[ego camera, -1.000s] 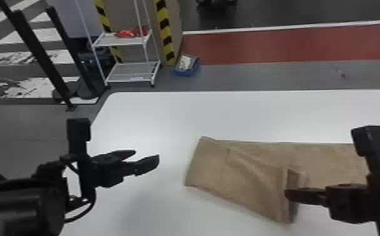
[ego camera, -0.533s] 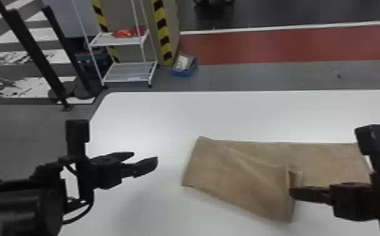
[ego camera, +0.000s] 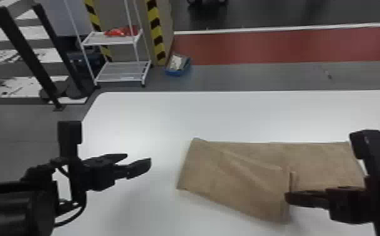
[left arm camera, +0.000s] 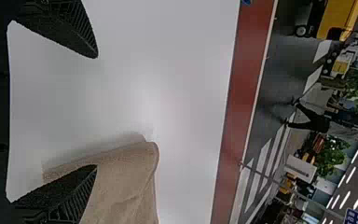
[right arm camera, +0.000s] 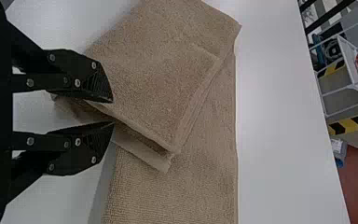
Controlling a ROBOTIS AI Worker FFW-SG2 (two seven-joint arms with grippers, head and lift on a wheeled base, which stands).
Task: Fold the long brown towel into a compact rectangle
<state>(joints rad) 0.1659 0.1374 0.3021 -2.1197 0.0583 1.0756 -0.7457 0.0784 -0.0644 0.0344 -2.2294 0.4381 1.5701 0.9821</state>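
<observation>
Hanging just left of the towel [ego camera: 249, 185], the left hand [ego camera: 138, 159] is empty, its two fingers apart. The towel lies on the white surface [ego camera: 155, 122], its left portion turned back rightward into a skewed flap. It should be light, limp and grippy, hard to damage but quick to rumple; a pinch through every layer near a flap corner would serve best. At the flap's free edge, the right hand [right arm camera: 113, 112] is slightly open around loose cloth.
</observation>
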